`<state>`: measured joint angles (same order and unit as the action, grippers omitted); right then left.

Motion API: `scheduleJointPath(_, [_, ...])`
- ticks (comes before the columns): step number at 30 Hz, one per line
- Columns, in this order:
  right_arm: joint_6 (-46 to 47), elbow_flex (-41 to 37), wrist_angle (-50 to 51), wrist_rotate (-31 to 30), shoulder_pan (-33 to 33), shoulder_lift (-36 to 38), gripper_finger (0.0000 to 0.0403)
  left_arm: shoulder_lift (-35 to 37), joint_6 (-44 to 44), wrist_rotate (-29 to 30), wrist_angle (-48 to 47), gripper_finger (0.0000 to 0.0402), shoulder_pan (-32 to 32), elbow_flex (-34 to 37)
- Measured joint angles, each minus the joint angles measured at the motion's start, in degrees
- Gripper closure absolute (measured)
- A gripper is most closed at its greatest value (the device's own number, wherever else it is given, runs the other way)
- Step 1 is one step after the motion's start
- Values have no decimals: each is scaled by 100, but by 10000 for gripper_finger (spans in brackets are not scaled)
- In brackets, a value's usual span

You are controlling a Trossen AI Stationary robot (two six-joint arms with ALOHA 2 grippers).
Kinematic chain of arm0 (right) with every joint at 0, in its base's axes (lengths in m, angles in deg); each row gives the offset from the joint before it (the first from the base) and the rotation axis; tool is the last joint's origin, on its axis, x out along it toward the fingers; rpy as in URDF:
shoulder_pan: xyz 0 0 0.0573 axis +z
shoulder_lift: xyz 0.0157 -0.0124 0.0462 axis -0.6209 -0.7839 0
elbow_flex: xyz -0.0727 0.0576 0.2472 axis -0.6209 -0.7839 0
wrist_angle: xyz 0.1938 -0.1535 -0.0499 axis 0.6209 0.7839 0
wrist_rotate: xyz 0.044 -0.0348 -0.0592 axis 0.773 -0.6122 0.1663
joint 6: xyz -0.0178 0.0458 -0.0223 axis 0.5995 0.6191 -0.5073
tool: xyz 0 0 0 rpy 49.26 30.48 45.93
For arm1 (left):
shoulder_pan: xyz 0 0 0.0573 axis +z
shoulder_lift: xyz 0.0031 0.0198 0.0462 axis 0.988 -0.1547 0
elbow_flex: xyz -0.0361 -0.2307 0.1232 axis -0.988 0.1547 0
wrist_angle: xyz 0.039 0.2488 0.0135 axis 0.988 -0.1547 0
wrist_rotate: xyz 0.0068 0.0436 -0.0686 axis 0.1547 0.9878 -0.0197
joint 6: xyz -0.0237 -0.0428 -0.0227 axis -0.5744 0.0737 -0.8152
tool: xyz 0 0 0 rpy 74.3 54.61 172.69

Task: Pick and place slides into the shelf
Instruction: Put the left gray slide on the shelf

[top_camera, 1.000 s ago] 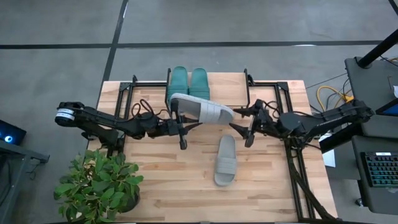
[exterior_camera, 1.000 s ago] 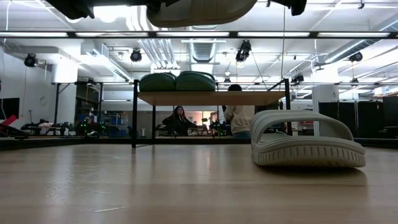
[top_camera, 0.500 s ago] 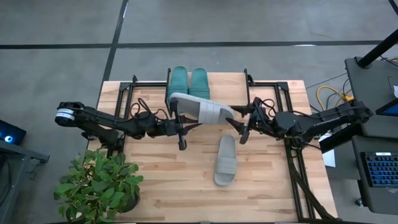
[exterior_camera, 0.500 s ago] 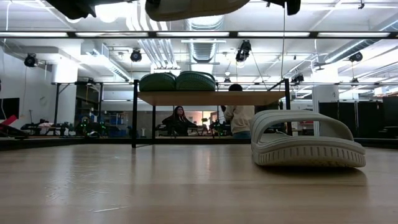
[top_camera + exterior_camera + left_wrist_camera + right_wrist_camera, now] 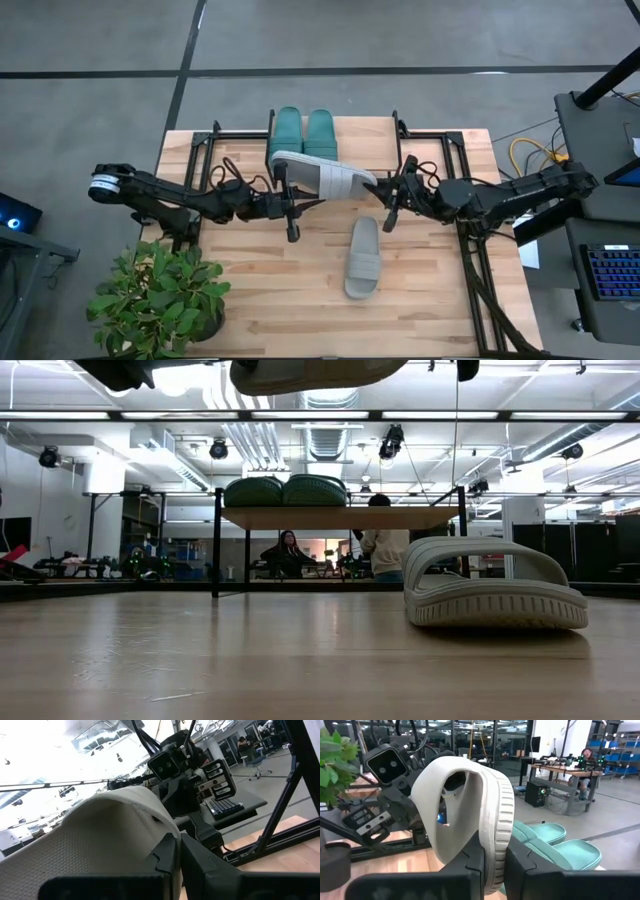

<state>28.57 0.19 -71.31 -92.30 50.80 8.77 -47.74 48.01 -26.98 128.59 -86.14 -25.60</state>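
Grey slide (image 5: 322, 176) is hanging above desk (image 5: 250, 290) centre | left claw (image 5: 287, 195) is gripping its edge by the strap, right claw (image 5: 388, 197) is clenching its toe | shelf (image 5: 420, 133) at 12 o'clock | advice: keeping slide level, moving both claws together beside teal pair (image 5: 305, 131).

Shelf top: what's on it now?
Two teal slides sit side by side on the shelf. The raised grey slide, held by both pincers, covers their near ends from above.
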Motion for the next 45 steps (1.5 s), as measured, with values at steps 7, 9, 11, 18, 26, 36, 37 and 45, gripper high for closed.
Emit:
scheduleJointPath(7, [81,-2,67,3,0,27,379,0,0,-27,-98,396,0,2])
scheduleJointPath(9, [98,-2,83,3,0,42,379,0,16,-37,-121,379,0,2])
scheduleJointPath(11, [98,-4,114,11,2,91,379,8,49,-45,-179,348,0,4])
scheduleJointPath(18, [255,-9,611,-110,0,518,381,356,318,-25,-624,195,-9,17])
scheduleJointPath(26, [856,-14,1880,-391,5,1361,381,1244,352,96,-1240,120,-20,87])
scheduleJointPath(36, [2214,398,4367,-55,4,2363,382,2075,348,81,-2847,119,-104,63])
scheduleJointPath(37, [2382,493,4646,20,4,2399,382,2108,351,92,-2858,119,-106,65])
scheduleJointPath(45, [3055,1260,5806,1281,8,2231,382,1824,867,102,-2887,119,-155,72])
